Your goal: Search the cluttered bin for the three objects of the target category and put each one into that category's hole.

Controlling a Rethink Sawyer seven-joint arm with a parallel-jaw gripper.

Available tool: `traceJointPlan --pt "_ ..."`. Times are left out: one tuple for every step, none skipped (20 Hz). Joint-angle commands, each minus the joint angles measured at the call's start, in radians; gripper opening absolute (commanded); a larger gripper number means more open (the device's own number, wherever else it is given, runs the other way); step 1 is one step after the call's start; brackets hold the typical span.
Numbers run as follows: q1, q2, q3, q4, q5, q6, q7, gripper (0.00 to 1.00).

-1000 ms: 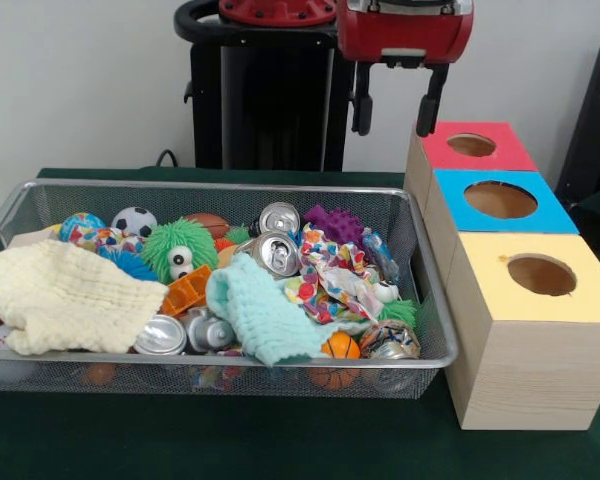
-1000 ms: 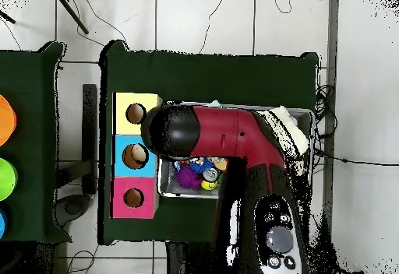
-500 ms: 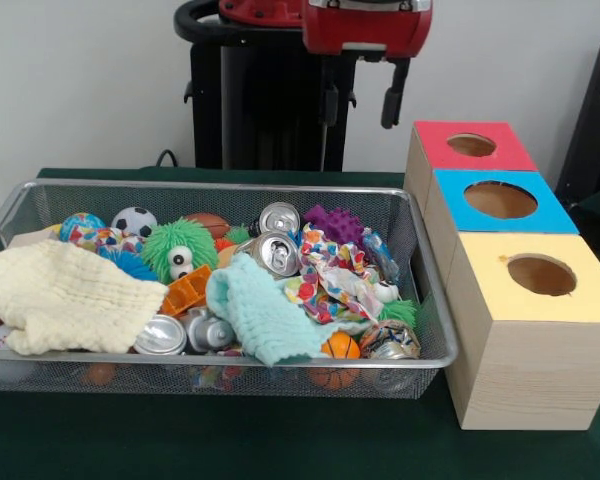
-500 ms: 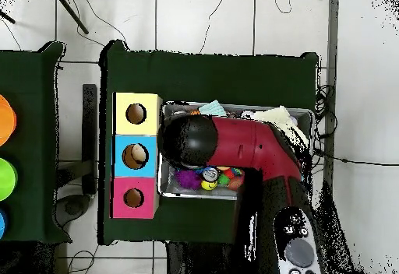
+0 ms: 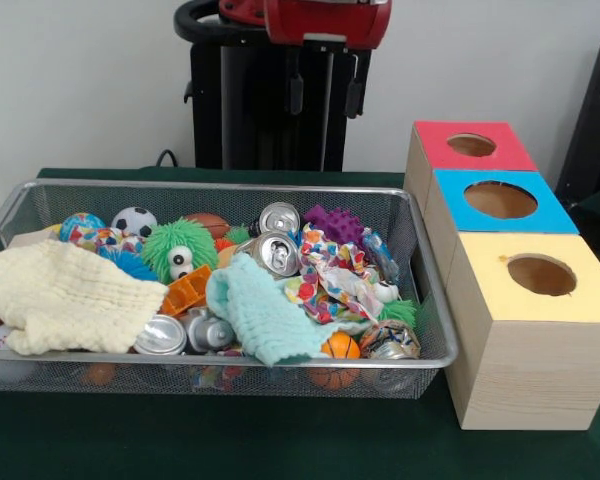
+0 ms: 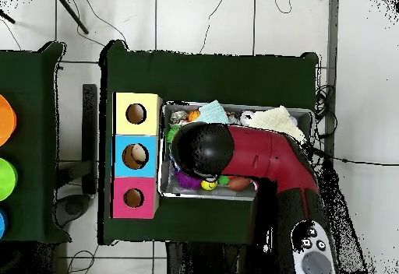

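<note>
The gripper (image 5: pixel 325 95) hangs high above the far side of the bin (image 5: pixel 435 330), its two fingers apart and holding nothing. The bin stands on the table (image 5: pixel 280 440), just beside the three boxes, and is full of cans, balls and cloths.

Fingers (image 5: pixel 295 93) apart, empty, raised.

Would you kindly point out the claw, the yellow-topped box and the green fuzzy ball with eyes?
claw (image 5: pixel 325 95): front view, gap midway between its two black fingertips.
yellow-topped box (image 5: pixel 500 290): front view, bare yellow top.
green fuzzy ball with eyes (image 5: pixel 170 243): front view, its green fuzz.
</note>
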Motion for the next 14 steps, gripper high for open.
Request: traceJointPlan --pt "-0.021 0.006 0.097 0.082 -0.065 -0.082 -0.104 1.00" --pt "-0.021 0.009 0.098 0.081 -0.066 -0.084 -0.102 1.00" --pt "-0.022 0.009 0.099 0.083 -0.067 -0.086 -0.101 1.00" --pt "-0.022 0.009 0.100 0.087 -0.067 -0.090 -0.099 1.00" --pt "-0.023 0.008 0.101 0.091 -0.066 -0.092 -0.098 1.00" --pt "-0.025 0.008 0.102 0.091 -0.067 -0.094 -0.099 1.00" --pt "-0.027 0.008 0.104 0.095 -0.067 -0.098 -0.099 1.00" --pt "-0.028 0.011 0.105 0.095 -0.068 -0.101 -0.098 1.00" --pt "-0.029 0.014 0.107 0.095 -0.069 -0.103 -0.098 1.00" --pt "-0.029 0.019 0.108 0.092 -0.070 -0.103 -0.097 1.00" --pt "-0.030 0.023 0.111 0.093 -0.072 -0.110 -0.096 1.00" --pt "-0.031 0.029 0.112 0.098 -0.074 -0.118 -0.094 1.00" --pt "-0.033 0.037 0.116 0.101 -0.076 -0.128 -0.094 1.00" --pt "-0.034 0.047 0.119 0.106 -0.078 -0.143 -0.090 1.00"
